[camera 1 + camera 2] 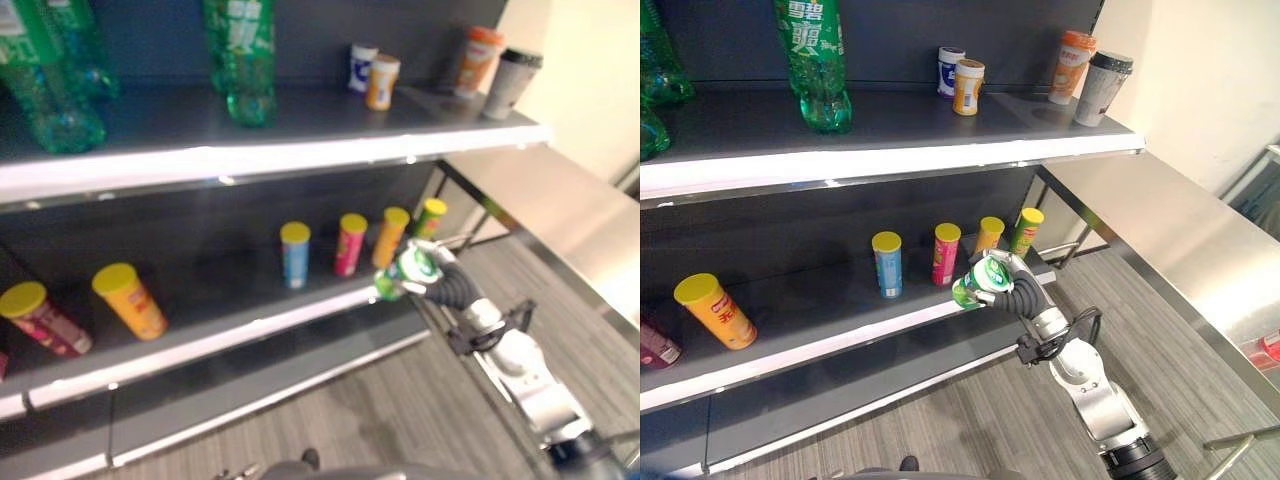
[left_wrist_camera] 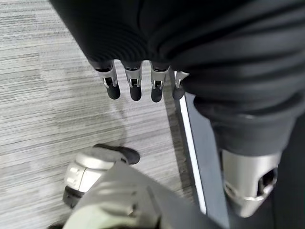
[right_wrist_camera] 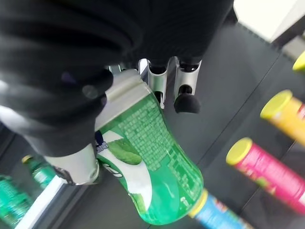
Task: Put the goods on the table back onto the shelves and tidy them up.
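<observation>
My right hand (image 1: 1018,292) is shut on a green-and-white canister (image 1: 975,284), held tilted just above the front edge of the middle shelf (image 1: 840,340). The right wrist view shows the canister (image 3: 152,171) gripped near its lid between the thumb and fingers (image 3: 186,93). Behind it on that shelf stands a row of upright canisters: blue (image 1: 886,265), pink (image 1: 945,254), orange (image 1: 989,237) and green-yellow (image 1: 1026,231). My left hand (image 2: 133,83) hangs over the floor with straight fingers and holds nothing.
A yellow canister (image 1: 715,310) stands at the left of the middle shelf. Up on the top shelf are green bottles (image 1: 820,60), two small tubs (image 1: 960,78) and two cups (image 1: 1087,78). A steel table (image 1: 1180,240) stands to the right.
</observation>
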{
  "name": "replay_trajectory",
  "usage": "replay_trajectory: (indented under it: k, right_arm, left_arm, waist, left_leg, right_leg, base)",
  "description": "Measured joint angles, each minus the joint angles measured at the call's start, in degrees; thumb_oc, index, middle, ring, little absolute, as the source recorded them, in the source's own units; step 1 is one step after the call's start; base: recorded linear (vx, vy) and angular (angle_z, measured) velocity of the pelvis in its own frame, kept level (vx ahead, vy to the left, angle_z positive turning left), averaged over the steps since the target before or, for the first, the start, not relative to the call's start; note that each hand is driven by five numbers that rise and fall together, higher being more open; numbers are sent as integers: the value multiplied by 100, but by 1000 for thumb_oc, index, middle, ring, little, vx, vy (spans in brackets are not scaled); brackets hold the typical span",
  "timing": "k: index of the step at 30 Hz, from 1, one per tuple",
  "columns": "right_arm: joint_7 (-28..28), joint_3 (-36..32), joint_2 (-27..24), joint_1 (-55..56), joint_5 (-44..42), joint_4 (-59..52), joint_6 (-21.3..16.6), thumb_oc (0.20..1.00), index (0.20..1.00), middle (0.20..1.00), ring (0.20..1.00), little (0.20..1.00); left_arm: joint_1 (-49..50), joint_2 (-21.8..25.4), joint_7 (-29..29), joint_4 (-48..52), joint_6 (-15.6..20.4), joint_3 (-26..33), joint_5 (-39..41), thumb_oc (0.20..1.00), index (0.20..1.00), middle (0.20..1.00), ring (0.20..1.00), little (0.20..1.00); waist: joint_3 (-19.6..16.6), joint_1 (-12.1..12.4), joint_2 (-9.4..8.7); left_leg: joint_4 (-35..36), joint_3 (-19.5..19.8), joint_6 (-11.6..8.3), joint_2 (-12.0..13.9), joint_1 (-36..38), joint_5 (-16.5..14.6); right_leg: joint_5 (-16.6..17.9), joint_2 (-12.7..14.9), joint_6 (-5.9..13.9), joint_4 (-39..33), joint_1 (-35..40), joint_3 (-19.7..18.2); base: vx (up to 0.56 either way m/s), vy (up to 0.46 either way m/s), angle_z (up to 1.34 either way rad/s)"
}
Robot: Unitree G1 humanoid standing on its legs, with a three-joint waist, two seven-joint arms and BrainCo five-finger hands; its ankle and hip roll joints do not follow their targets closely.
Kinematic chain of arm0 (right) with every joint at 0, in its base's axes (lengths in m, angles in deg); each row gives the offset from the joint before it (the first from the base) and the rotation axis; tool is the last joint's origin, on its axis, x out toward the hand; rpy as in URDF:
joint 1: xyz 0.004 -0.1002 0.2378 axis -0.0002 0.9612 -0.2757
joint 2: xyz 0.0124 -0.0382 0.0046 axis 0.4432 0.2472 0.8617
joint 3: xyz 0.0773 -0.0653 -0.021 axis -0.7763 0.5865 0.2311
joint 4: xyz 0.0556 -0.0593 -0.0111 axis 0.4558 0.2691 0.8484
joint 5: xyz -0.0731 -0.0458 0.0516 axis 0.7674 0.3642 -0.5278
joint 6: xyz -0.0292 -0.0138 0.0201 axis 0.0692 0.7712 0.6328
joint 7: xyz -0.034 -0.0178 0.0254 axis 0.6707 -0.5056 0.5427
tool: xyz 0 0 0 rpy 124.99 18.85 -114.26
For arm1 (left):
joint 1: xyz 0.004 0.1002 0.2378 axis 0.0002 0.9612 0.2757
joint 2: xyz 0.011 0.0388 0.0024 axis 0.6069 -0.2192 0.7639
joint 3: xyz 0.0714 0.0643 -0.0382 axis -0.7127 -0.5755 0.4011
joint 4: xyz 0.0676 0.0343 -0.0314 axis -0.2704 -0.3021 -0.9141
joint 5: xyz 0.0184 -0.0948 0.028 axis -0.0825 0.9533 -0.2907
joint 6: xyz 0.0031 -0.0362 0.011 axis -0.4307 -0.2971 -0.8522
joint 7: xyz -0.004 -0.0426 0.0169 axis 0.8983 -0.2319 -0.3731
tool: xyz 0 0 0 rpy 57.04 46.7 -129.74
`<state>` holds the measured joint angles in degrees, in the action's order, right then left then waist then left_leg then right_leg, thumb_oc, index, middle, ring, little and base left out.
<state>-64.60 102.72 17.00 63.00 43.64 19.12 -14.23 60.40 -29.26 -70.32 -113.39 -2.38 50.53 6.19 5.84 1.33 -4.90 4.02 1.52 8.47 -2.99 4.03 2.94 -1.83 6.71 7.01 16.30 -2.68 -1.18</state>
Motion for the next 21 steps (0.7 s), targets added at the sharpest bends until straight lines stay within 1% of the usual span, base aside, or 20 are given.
replay_trajectory:
  k: [1, 2, 3, 4, 5, 6, 8, 10, 12, 15, 16, 19, 21]
  right_arm:
    - [9, 7, -42, 4, -1, 4, 1, 200, 200, 200, 200, 200]
    - [41, -4, -54, 32, -4, -12, 8, 200, 200, 200, 200, 200]
    - [65, -54, -69, 62, -5, -40, 5, 200, 200, 200, 200, 200]
    - [92, -84, -51, 80, -17, -17, 21, 200, 200, 200, 200, 200]
    - [115, -89, -45, 140, -19, 10, 27, 200, 200, 200, 200, 200]
    - [142, -96, -46, 207, -21, 8, 39, 200, 200, 200, 200, 200]
    - [164, -168, -71, 252, -14, -108, 84, 200, 200, 200, 200, 200]
    - [209, -404, -83, 255, -12, -371, 110, 200, 200, 200, 200, 200]
    - [287, -505, -133, 197, -18, -610, 110, 200, 200, 200, 200, 200]
    - [307, -495, -459, -222, -79, -901, 68, 200, 200, 200, 200, 200]
    - [306, -480, -557, -518, -121, -939, 58, 200, 200, 200, 200, 200]
    - [295, -308, -737, -1339, -145, -1003, 0, 200, 200, 200, 200, 200]
    - [302, -296, -788, -1710, -352, -1082, -45, 200, 200, 200, 200, 200]
  left_arm:
    - [-2, -45, 5, -16, 0, 7, -84, 1000, 1000, 1000, 1000, 1000]
    - [-106, 31, 10, -168, -7, -18, -207, 1000, 1000, 1000, 1000, 1000]
    - [-139, 61, 9, -209, -30, -23, -234, 1000, 1000, 1000, 1000, 1000]
    - [-167, 85, 3, -191, -64, -8, -307, 1000, 1000, 1000, 1000, 1000]
    - [-151, 107, 1, -167, -71, 5, -378, 1000, 1000, 1000, 1000, 1000]
    - [-135, 98, -28, -101, -66, 4, -379, 1000, 1000, 1000, 1000, 1000]
    - [-97, 72, -121, 61, -68, 14, -385, 1000, 1000, 1000, 1000, 1000]
    - [-56, 48, -178, 80, -77, 15, -388, 1000, 1000, 1000, 1000, 1000]
    - [-43, 4, -206, 67, -100, 78, -389, 1000, 1000, 1000, 1000, 1000]
    - [-44, 5, -220, 63, -110, 112, -402, 1000, 1000, 1000, 1000, 1000]
    - [-123, 12, -222, 75, -109, 113, -412, 1000, 1000, 1000, 1000, 1000]
    - [-170, 34, -227, 97, -126, 106, -596, 1000, 1000, 1000, 1000, 1000]
    - [-181, 51, -230, 111, -147, 110, -600, 1000, 1000, 1000, 1000, 1000]
  waist:
    - [-2, -78, 12]
    - [-31, -158, -31]
    - [-44, -244, -139]
    - [-79, -262, -273]
    - [-156, -264, -333]
    - [-214, -229, -327]
    - [-333, -146, -281]
    - [-340, -105, -261]
    - [-340, -89, -242]
    - [-343, -93, -247]
    - [-353, -89, -263]
    - [-375, -84, -296]
    - [-390, -79, -322]
  left_leg:
    - [-12, 50, -7, 71, -24, -1]
    - [-13, 142, -28, 106, -88, 12]
    - [20, 189, -81, 2, -84, 30]
    - [101, 249, -98, -154, -12, 20]
    - [113, 291, -119, -251, 67, 10]
    - [136, 331, -174, -279, 152, -38]
    - [135, 406, -259, -227, 188, -130]
    - [98, 429, -370, -189, 161, -159]
    - [98, 431, -461, -136, 166, -184]
    - [98, 425, -493, -78, 205, -208]
    - [98, 421, -539, -57, 218, -246]
    - [100, 392, -563, -30, 281, -304]
    - [100, 390, -559, -28, 297, -315]
  right_leg:
    - [-88, -400, 12, -462, -68, -138]
    - [-54, -733, 5, -1153, -49, -308]
    - [20, -805, -32, -1581, -74, -323]
    - [122, -751, -154, -1585, -124, -323]
    - [383, -695, -221, -1514, -123, -427]
    - [578, -676, -278, -1510, -59, -421]
    - [686, -721, -337, -1787, 80, -399]
    - [887, -760, -393, -2052, 200, -402]
    - [915, -810, -459, -2141, 251, -404]
    - [932, -877, -496, -2141, 280, -415]
    - [902, -898, -496, -2142, 291, -423]
    - [836, -922, -487, -2161, 339, -450]
    - [818, -927, -497, -2172, 333, -455]
  base:
    - [230, 31, 12]
    - [64, 13, 42]
    - [105, 7, 59]
    - [79, -17, 56]
    - [104, -25, 44]
    - [83, -25, 30]
    - [92, -37, 10]
    - [63, -32, -2]
    - [66, -33, -5]
    - [48, -20, -4]
    - [58, -14, -4]
    - [27, -8, -4]
    - [31, -5, 1]
